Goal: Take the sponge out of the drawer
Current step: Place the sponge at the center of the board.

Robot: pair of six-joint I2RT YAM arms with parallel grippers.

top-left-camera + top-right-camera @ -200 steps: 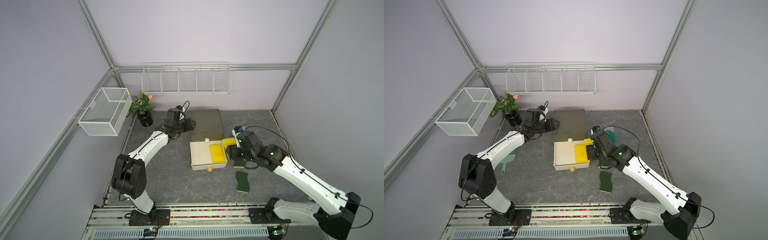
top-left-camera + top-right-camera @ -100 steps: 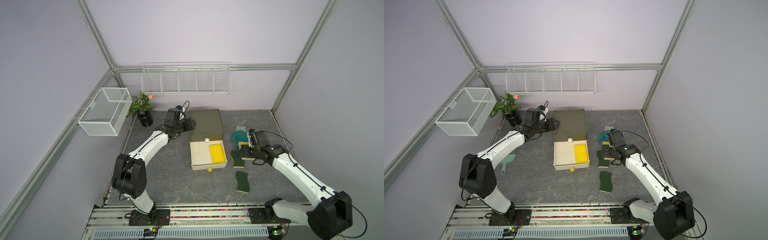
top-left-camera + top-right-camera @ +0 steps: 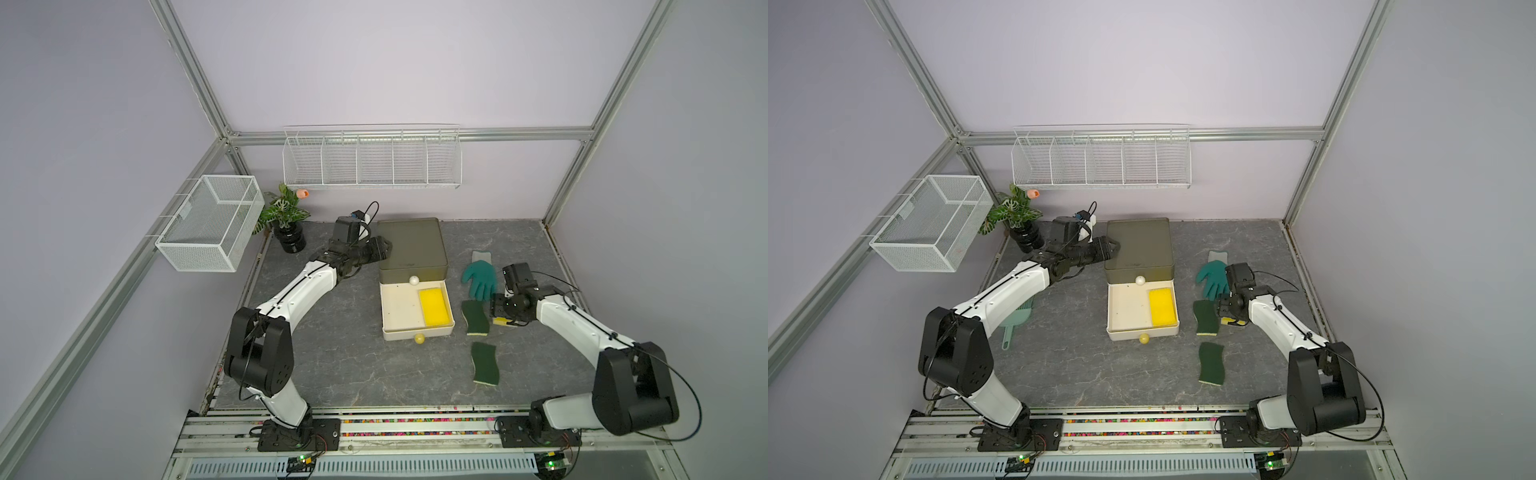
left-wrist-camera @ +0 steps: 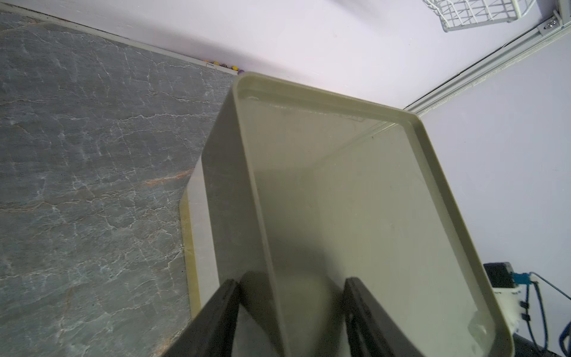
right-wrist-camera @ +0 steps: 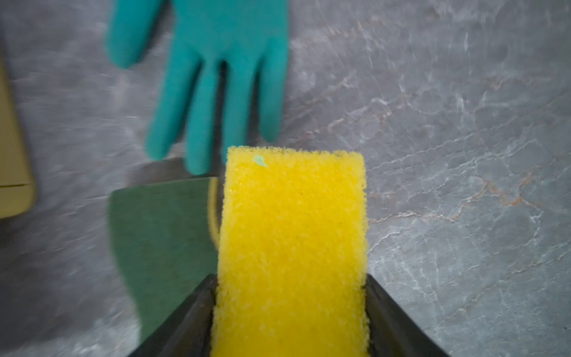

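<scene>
Two sponges matter: a yellow sponge [image 5: 290,247] sits pinched between the right jaws, outside the drawer [image 3: 399,309] and near the glove [image 5: 216,61]; another sponge [image 3: 434,307] lies inside it. Left jaws straddle the cabinet [image 4: 355,216] rim; whether they squeeze it, I cannot tell.

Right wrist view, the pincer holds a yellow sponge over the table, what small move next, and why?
Probably lower and open the right pincer: the held sponge is clear of the drawer, over bare table beside a green sponge, while the left pincer grips the cabinet.
</scene>
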